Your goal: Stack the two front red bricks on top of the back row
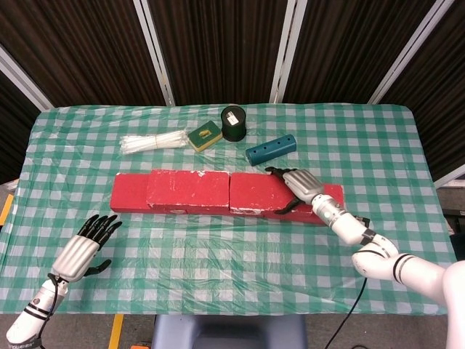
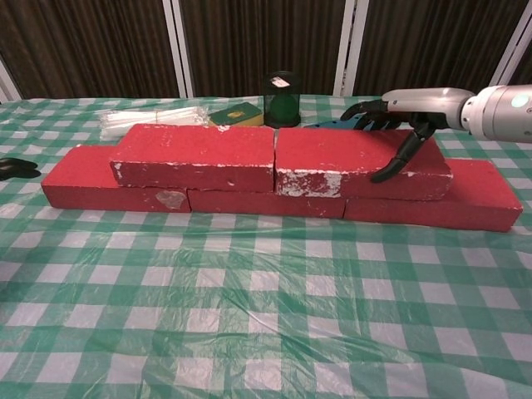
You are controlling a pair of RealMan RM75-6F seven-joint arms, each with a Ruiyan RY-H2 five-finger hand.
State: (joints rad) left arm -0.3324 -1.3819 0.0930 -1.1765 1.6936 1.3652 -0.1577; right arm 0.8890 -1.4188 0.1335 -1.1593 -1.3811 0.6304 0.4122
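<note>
1. Red bricks: two lie on top of the back row [image 2: 432, 199] at the middle of the table [image 1: 232, 254] — the left upper brick [image 2: 195, 154] and the right upper brick [image 2: 357, 160] sit end to end, touching, each straddling a joint in the lower row of bricks.
2. No writing shows on any brick; only white scuffs along their front edges.
3. Right hand [image 1: 299, 187] grips the right upper brick at its 3 o'clock end: dark fingers [image 2: 370, 112] curl over the far edge, the thumb presses the near face.
4. Left hand [image 1: 81, 251] hovers above the cloth at about 8 o'clock from the bricks, well apart from them, fingers spread and holding nothing.
5. Behind the bricks, toward 12 o'clock: a bundle of white sticks [image 1: 152, 142], a small green box [image 1: 203, 137] with a pale label too small to read, a dark green cup [image 1: 233, 122] — and a teal block with holes [image 1: 271, 149] near the right hand.
</note>
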